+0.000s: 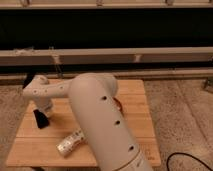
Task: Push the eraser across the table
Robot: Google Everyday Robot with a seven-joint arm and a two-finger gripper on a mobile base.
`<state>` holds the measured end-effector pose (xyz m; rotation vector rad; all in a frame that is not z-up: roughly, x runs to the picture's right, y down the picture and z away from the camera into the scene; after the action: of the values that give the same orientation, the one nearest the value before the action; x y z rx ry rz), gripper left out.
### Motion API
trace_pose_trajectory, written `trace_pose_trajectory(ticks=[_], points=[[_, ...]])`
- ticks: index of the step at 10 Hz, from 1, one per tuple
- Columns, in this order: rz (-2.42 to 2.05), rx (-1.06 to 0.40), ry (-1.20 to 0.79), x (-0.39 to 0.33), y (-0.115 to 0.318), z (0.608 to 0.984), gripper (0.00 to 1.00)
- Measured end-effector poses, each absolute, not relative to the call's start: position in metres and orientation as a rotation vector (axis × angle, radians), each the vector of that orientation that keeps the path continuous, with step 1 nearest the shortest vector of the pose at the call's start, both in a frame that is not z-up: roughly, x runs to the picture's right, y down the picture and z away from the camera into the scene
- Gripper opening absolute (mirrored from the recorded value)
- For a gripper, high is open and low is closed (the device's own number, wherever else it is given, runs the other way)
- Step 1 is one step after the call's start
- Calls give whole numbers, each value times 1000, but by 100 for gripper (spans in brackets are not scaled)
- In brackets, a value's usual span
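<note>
The small black rectangular eraser (40, 119) sits at the left of the square light-wood plank table (135, 125). The gripper (44, 112) apparently touches it; push low, steadily rightward, avoiding the near whitish bumpy oblong (70, 143).

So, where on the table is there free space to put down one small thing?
The table is bare along its right side, and at the front left corner before the eraser. It is crowded at the left, where the gripper hangs at the eraser with the whitish oblong object nearby.
</note>
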<state>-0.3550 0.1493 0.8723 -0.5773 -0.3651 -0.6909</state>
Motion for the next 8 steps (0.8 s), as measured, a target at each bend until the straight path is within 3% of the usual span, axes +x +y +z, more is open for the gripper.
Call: trace_pose_trajectory(ticks=[8], points=[[-707, -575, -363, -354, 154, 869, 0]])
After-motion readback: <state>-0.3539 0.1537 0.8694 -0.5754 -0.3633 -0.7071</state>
